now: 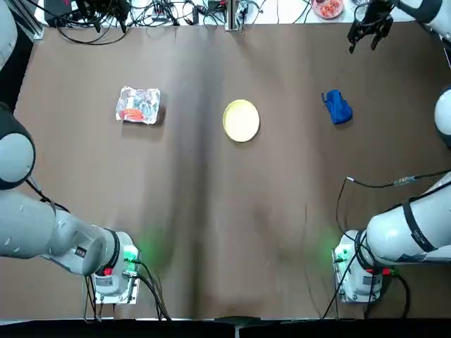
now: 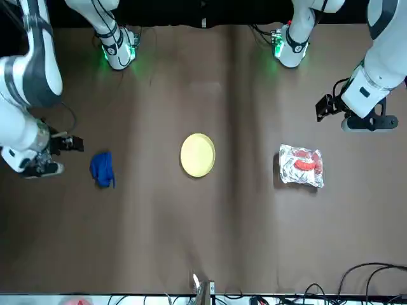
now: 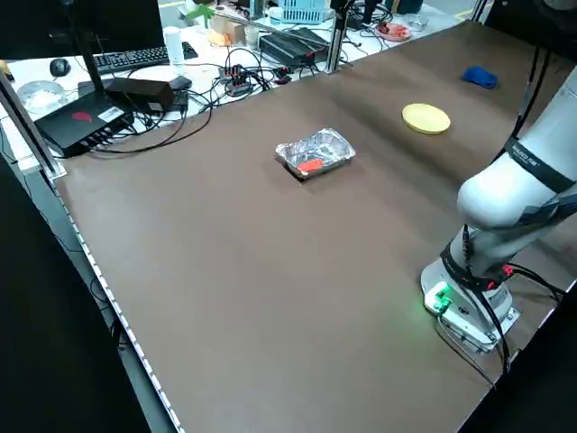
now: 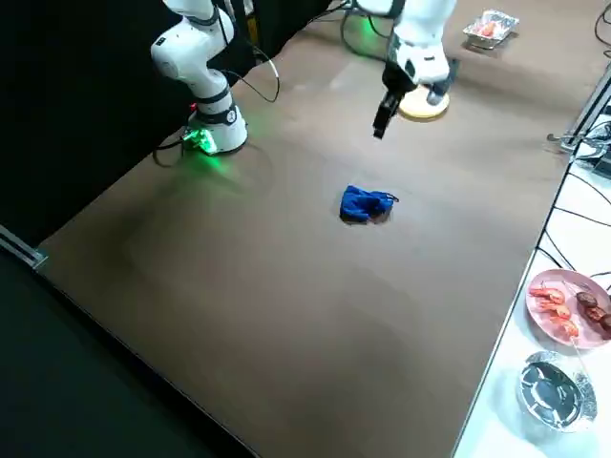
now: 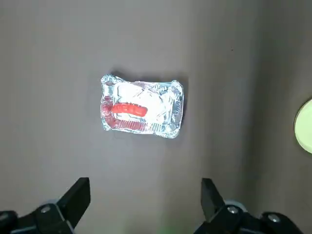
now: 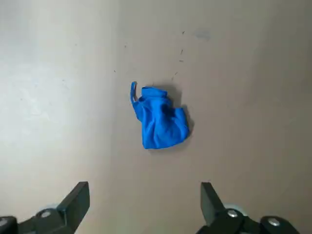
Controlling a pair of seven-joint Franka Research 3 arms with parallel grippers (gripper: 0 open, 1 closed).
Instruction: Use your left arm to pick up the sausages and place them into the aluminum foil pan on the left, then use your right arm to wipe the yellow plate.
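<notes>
The sausages (image 1: 132, 113) lie as one red-orange piece inside the wrinkled aluminum foil pan (image 1: 144, 97) on the table's left side; the left wrist view shows the sausages (image 5: 129, 109) in the pan (image 5: 163, 109) from well above. My left gripper (image 5: 144, 200) hangs open high over the pan, and in the front view it (image 2: 325, 108) is on the robot's side of the pan. The yellow plate (image 1: 241, 120) sits bare at mid-table. My right gripper (image 6: 144, 200) is open, high above a blue cloth wad (image 6: 160, 124), and shows up top right (image 1: 370, 29).
The blue cloth (image 1: 337, 107) lies to the right of the plate. A loose cable (image 1: 394, 182) crosses the table near the right arm's base. Cables and electronics (image 3: 99, 113) line the far edge. A pink plate of food (image 4: 571, 303) sits off the table.
</notes>
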